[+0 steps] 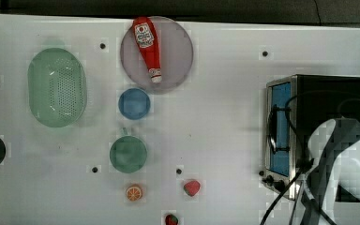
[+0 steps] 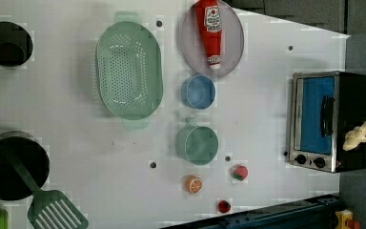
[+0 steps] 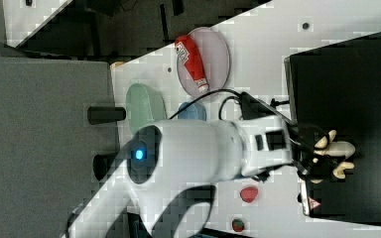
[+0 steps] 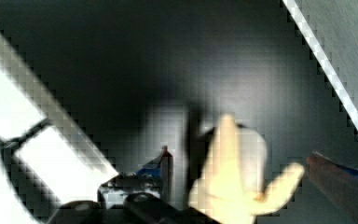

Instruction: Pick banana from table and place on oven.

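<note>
- Surface (image 2: pixel 267 109): white, carrying, from the left view's left, a colander (image 2: pixel 129 71), a blue bowl (image 2: pixel 198 91), a green cup (image 2: pixel 198 145) and fruit pieces.
- Ketchup bottle (image 2: pixel 209 29): lies on a plate (image 2: pixel 233 45); its label carries print, but the words are not legible.
- Oven (image 2: pixel 331 119): stands at the left view's right; no marking readable.
- Banana (image 2: pixel 357 136): sits over the oven's black top, near its front edge.
- Tool (image 3: pixel 322 161): fingers either side of the banana in the wrist view (image 4: pixel 235 172); they are open and no longer grip it.
- Judgement: confirm the banana rests flat on the top, then retreat straight up so it is not dragged off the edge.
</note>
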You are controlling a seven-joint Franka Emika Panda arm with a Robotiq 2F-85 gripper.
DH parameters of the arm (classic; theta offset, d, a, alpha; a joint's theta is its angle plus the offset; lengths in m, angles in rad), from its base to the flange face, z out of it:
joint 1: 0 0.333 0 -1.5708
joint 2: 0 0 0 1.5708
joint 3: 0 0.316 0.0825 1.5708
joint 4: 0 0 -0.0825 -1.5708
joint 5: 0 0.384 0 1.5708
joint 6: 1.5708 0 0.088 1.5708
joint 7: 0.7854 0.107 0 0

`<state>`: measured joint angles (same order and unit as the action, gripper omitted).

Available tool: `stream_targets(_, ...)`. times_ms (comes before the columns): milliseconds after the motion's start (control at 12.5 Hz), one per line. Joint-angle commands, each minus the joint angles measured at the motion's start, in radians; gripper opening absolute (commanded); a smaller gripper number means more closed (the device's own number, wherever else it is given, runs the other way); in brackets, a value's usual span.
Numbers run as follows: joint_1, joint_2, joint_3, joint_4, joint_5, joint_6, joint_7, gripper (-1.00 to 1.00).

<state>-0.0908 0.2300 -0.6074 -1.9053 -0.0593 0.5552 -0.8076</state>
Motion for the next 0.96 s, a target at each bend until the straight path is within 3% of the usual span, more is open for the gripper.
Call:
stream_targets(80,0.045,-0.106,0.019,0.028,0.006,-0.026,-0.034,1.0)
stream_targets(240,0.08,-0.188,0.062,0.026,-0.005,-0.119,0.048,1.0)
stream_targets(480,0.124,-0.293,0.19,0.025,-0.012,-0.271,0.338,1.0)
stream_targets(800,0.137,-0.374,0.411,0.025,-0.012,-0.348,0.747,1.0)
stream_targets(960,0.137,-0.396,0.483,0.025,-0.009,-0.381,0.854,1.0)
